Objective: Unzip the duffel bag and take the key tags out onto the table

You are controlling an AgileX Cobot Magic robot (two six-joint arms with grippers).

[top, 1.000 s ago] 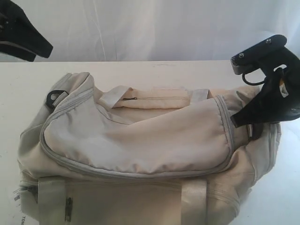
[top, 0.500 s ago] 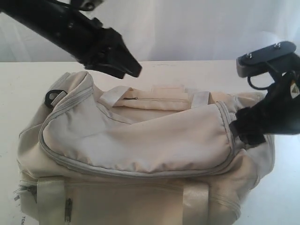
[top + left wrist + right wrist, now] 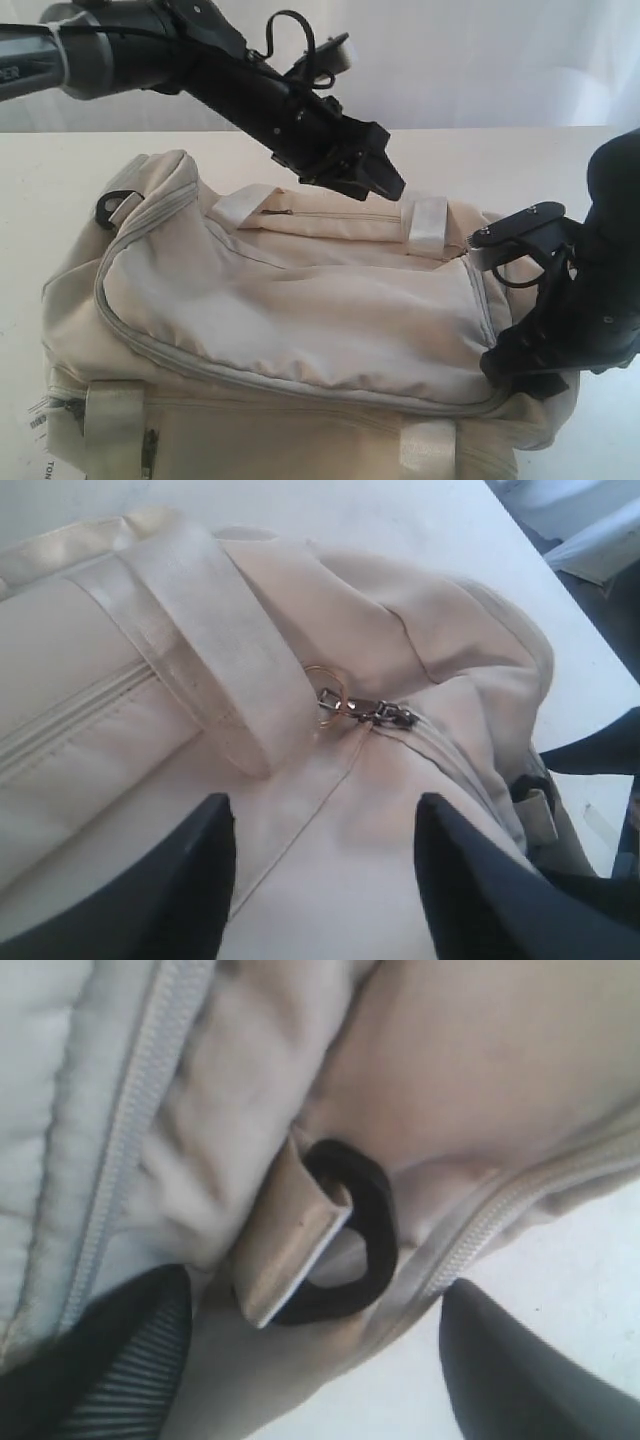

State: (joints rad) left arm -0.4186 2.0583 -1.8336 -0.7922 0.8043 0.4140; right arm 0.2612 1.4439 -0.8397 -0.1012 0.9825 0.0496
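White table (image 3: 560, 160), broad. Cream bag (image 3: 300, 310) lying slack at its front edge, grey zips closed, pale straps across the top; key tags out of sight, presumably inside. Left gripper (image 3: 320, 825) hovering over the bag's top, 2 fingers apart, holding nothing. Right gripper (image 3: 315, 1300) at the bag's right end, fingers spread either side of a black D-ring (image 3: 365, 1220), not clamped. Lower the left onto the small metal pull (image 3: 385, 715) beside the strap (image 3: 220, 650); pinch it squarely, brace the end with the right, draw along the zip line.
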